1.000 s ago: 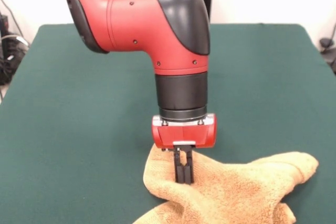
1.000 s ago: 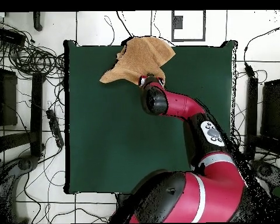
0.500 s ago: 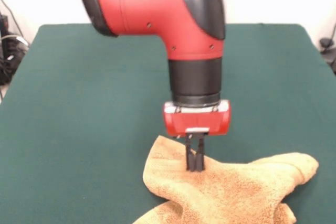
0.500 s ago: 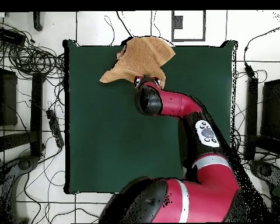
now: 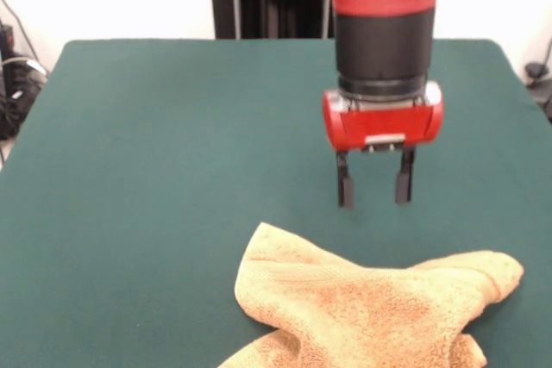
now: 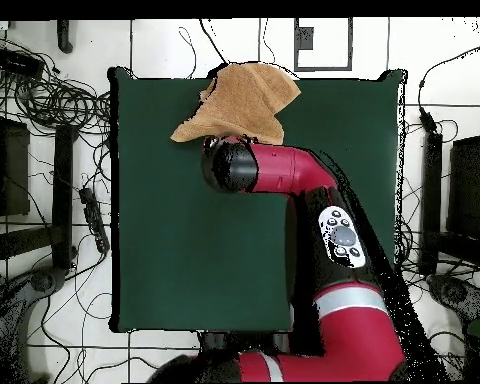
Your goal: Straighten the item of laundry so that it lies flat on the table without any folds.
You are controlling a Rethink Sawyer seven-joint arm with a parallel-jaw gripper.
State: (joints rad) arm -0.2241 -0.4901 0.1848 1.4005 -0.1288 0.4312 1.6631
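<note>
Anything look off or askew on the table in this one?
Yes: the towel lies bunched and folded at the table edge farthest from the robot, partly overhanging it in the overhead view. The end effector hangs open above, holding nothing.

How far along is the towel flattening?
Nothing looks finished: the towel lies bunched and folded at the table edge, part hanging off in the overhead view. Nothing in hand: the tool hangs open above the cloth, empty. Left: regrasp, spread it flat.
</note>
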